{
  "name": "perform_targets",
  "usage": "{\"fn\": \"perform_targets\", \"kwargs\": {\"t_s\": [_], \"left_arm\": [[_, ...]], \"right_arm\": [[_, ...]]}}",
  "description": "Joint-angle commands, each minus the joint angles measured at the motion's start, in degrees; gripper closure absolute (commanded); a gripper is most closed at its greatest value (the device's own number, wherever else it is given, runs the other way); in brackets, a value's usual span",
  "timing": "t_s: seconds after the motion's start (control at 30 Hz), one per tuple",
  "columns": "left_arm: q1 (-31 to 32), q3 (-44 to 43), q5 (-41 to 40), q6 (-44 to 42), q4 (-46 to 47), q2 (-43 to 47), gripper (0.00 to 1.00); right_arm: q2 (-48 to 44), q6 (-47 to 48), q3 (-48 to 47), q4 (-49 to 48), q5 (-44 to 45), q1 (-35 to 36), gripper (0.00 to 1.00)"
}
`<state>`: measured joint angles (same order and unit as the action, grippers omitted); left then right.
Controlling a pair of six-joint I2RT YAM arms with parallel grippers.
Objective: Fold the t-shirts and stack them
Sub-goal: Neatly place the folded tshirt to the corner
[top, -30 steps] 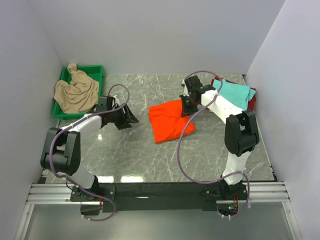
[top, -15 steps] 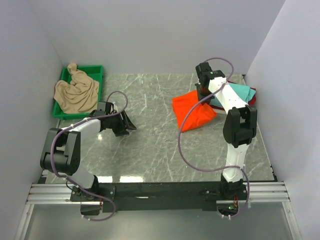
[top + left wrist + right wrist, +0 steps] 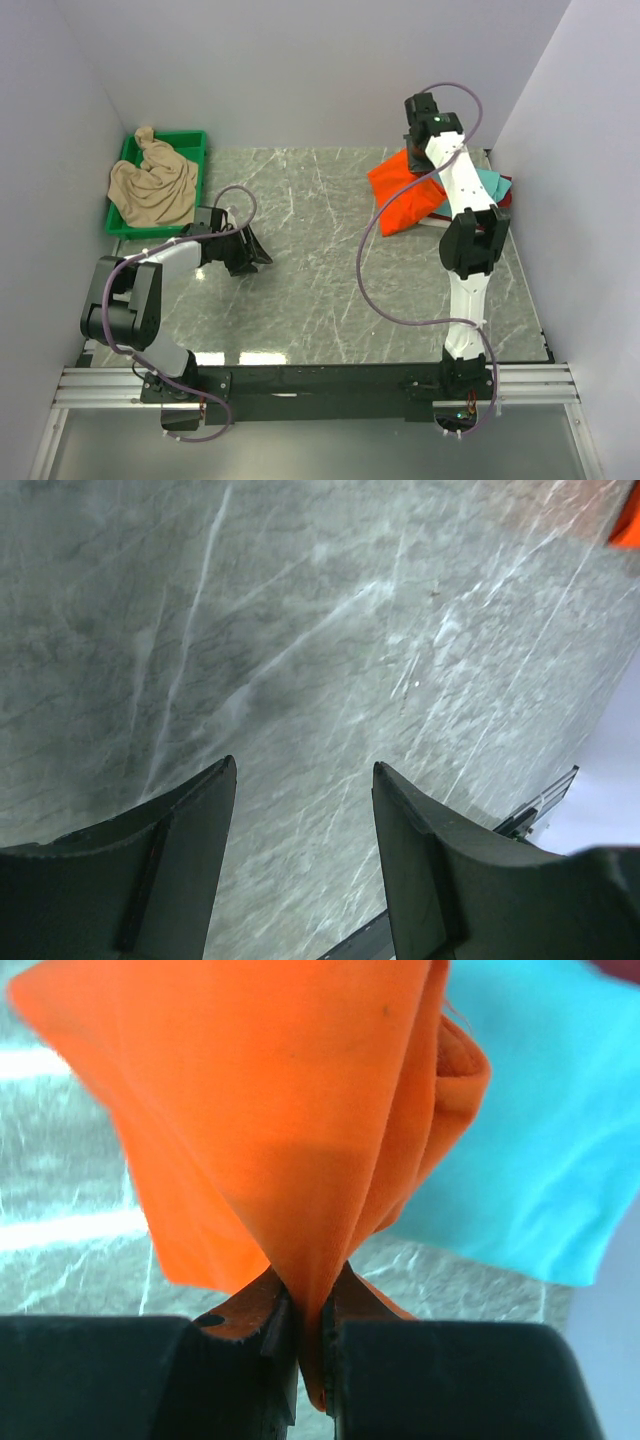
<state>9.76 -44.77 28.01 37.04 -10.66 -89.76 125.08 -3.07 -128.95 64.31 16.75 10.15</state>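
At the far right of the desk (image 3: 320,290) the folded orange t-shirt (image 3: 395,192) is pinched by the closed right gripper (image 3: 310,1332) beside the teal t-shirt (image 3: 540,1110), onto which it is best lowered flat and squarely, while the left gripper (image 3: 300,825) is held open, empty.

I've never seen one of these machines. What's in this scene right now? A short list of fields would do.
Right pincer: shut on the orange shirt
Left pincer: open, empty, above the table
Orange shirt: bunched, far right, by the teal shirt
Beige shirt: crumpled in the green tray, far left
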Motion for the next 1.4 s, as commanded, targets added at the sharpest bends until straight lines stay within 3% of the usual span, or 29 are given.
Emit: {"fn": "perform_targets", "kwargs": {"t_s": [0.0,0.27,0.87,1.37], "left_arm": [[-0.27,0.91,-0.06,-1.44,1.60,0.02,0.38],[-0.27,1.80,0.47,-1.18,2.57,-1.83,0.38],[-0.27,2.94,1.08,-0.56,3.97,-3.14,0.38],[-0.18,3.82,0.82,-0.65,4.06,-2.18,0.38]], "right_arm": [[0.17,0.17,-6.22,2.48,1.09,-2.24,1.00],[-3.52,-0.53,-8.42,3.36,-2.07,-3.91,1.00],[-9.85,-2.73,-11.07,2.13,-21.05,-13.75,1.00],[-5.99,-2.11,-9.84,0.29,-26.42,-19.99,1.00]]}}
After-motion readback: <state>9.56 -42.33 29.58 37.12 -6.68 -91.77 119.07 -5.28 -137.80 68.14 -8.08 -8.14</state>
